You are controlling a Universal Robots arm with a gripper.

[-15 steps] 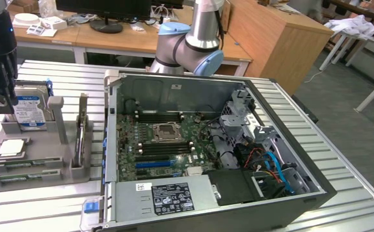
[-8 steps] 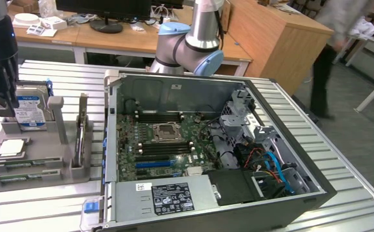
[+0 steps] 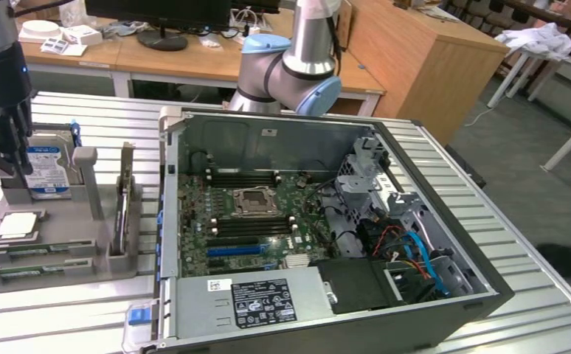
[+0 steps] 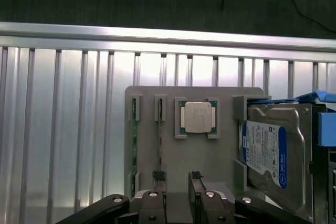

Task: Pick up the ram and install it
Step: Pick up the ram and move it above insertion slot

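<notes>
- We saw the black two-fingered gripper (image 3: 2, 151) (image 4: 177, 178) poised over the grey plastic parts holder (image 3: 88, 243) (image 4: 226, 108), which sat on the ribbed metal table (image 4: 63, 129) at the exterior view's left.
- Its fingers (image 4: 159, 176) stood apart with nothing between them.
- The ram (image 3: 32, 251) (image 4: 159, 150), a long thin green circuit-board stick, stood on edge in one narrow slot of the holder. A second green stick (image 4: 134, 150) of the same kind sat in the slot just beside it.
- One fingertip hung well above the ram's slot. It did not touch the stick.
- A square silver processor chip (image 4: 198, 117) lay in the holder near the sticks. A silver hard drive with a blue-white label (image 4: 268, 153) stood at the holder's far side.
- The open dark computer case (image 3: 443, 295) lay well apart, towards the exterior view's right. The long black memory slots (image 3: 251, 177) on its green motherboard (image 3: 256, 221) looked unfilled.
- We judged the work to be at the approach for the pick-up, with the ram not yet lifted.
- In our view a grip here called for the open fingers to straddle the stick's thin edge squarely, clear of its neighbour and the slot walls.
</notes>
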